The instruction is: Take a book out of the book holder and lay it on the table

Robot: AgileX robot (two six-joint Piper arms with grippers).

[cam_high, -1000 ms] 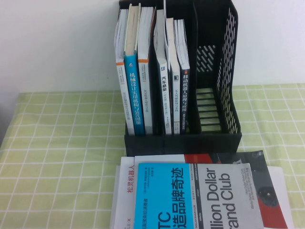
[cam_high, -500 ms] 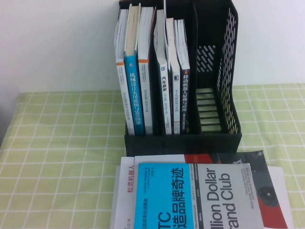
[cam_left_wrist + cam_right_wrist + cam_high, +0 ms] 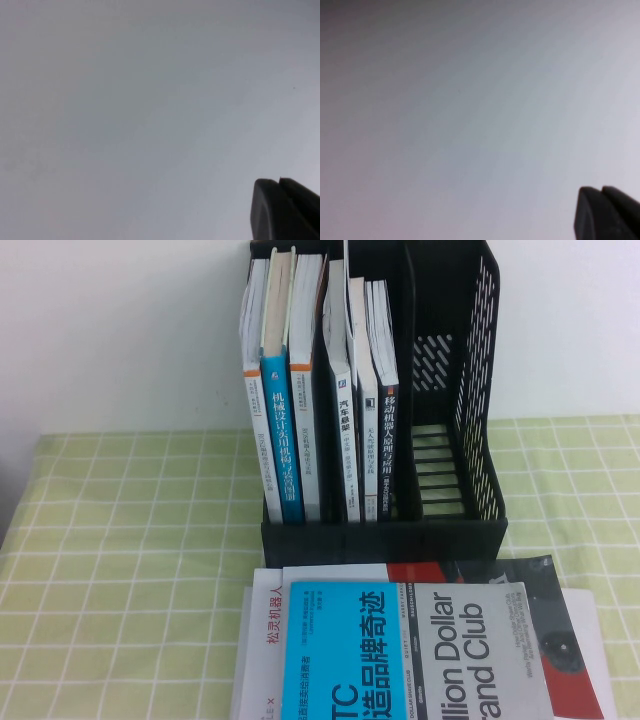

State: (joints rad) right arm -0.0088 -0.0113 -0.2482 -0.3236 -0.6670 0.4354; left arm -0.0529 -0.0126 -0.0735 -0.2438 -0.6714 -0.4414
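The black book holder (image 3: pixel 480 390) stands upright at the back of the table (image 3: pixel 120 540), which has a green and white checked cloth. The book (image 3: pixel 386 455), with a dark spine and white Chinese title, stands rightmost in the holder's middle slot; its cover is hidden. Neither gripper shows in the high view. My left gripper (image 3: pixel 278 181) is shut and empty, facing a blank pale surface. My right gripper (image 3: pixel 601 189) is also shut and empty, facing a blank pale surface.
The left slot holds three books, one with a bright-blue spine (image 3: pixel 280 440). The right slot (image 3: pixel 435 440) is empty. In front of the holder lies a stack of books, a light-blue-cover one (image 3: pixel 400 660) on top of a dark one (image 3: pixel 540 630).
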